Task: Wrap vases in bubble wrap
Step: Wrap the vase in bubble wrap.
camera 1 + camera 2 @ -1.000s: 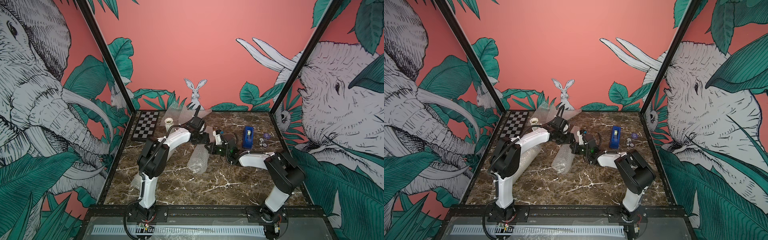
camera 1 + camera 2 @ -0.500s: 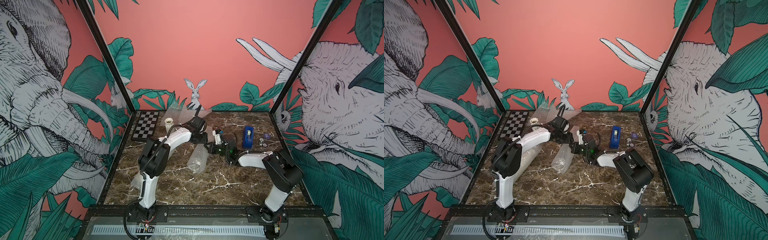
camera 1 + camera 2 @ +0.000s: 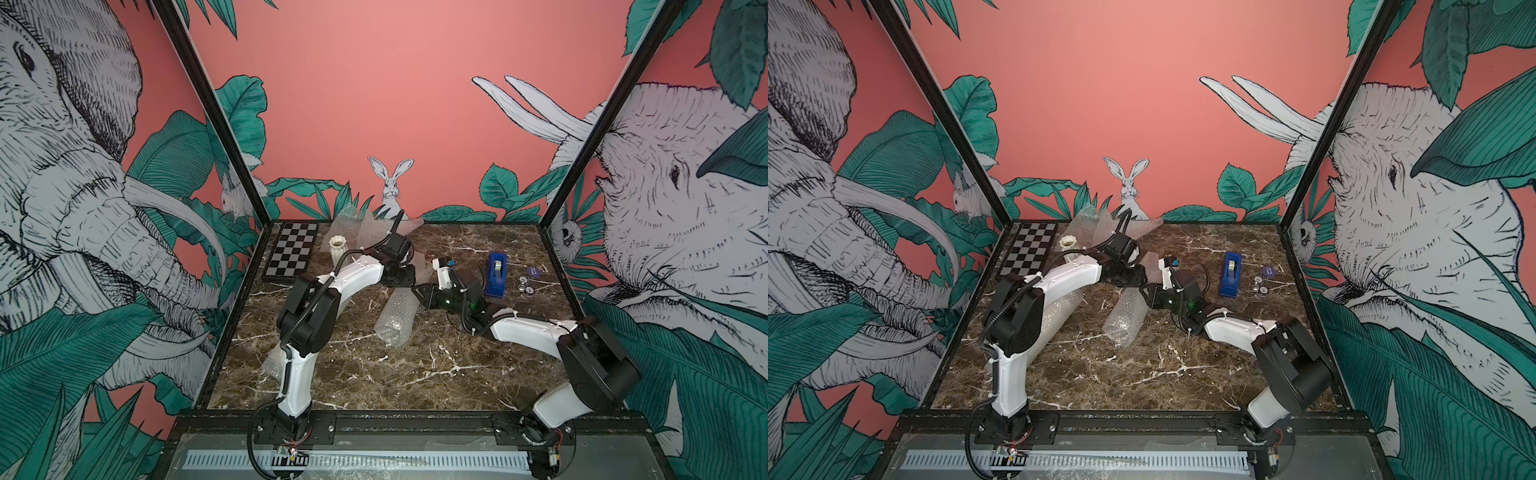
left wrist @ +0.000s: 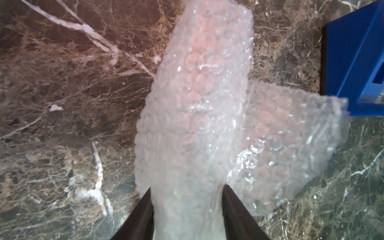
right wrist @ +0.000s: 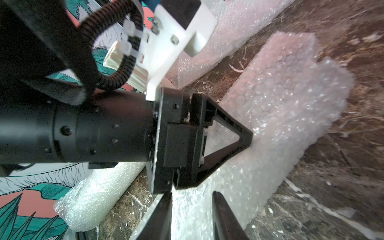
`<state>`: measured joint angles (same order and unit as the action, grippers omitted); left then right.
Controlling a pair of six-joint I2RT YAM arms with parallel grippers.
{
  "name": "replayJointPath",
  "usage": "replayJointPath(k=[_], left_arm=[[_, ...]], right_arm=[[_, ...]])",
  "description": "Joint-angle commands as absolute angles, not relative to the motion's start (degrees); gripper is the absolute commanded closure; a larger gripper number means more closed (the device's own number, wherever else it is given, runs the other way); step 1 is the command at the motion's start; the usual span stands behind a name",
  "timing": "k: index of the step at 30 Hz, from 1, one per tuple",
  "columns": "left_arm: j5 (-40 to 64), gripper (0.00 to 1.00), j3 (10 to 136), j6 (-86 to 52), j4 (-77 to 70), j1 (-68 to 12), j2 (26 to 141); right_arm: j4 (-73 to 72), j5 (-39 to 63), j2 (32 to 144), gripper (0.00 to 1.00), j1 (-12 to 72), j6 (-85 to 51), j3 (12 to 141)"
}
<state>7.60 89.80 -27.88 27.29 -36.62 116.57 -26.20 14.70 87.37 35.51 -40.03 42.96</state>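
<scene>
Nearest the arm bases the marble bench (image 3: pixel 415 374) carries nothing. A little farther in, on its left side beneath the left arm, lies one rolled bundle (image 3: pixel 1059 316) of bubble wrap; what is inside it cannot be made out.

In the middle lies a second bundle (image 3: pixel 395 316). Its long axis runs near to far and leans slightly rightward at the far end. Both arms meet at that far end. The left end effector (image 4: pixel 187 188) is clamped on the bundle's end, one finger on either side pinching the wrap. The right end effector (image 5: pixel 192 193) sits just beside it with its fingers apart and wrap showing in the gap.

So the bundle stretches from both end effectors back toward the bases, and the left arm has it. The right arm looks free for the next step, probably sealing. The one blue tape dispenser (image 3: pixel 497 274) stands on that arm's side, with three small round things (image 3: pixel 533 272) beside it.

Farthest back, one bare white ribbed vase (image 3: pixel 338 249) stands upright beside one chequered board (image 3: pixel 293 253). Loose sheets (image 3: pixel 365 224) lean at the back wall, too overlapped to count.
</scene>
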Motion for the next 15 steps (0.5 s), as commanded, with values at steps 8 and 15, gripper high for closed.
replayJointPath(k=[8, 15], left_arm=[[5.90, 0.50, 87.55, -27.62, 32.96, -37.09, 118.15], [8.58, 0.48, 87.16, -28.07, 32.48, -37.01, 117.02]], right_arm=[[-24.21, 5.53, 90.19, 0.45, 33.14, -41.42, 42.58], [-22.68, 6.51, 96.90, 0.45, 33.16, -40.01, 47.57]])
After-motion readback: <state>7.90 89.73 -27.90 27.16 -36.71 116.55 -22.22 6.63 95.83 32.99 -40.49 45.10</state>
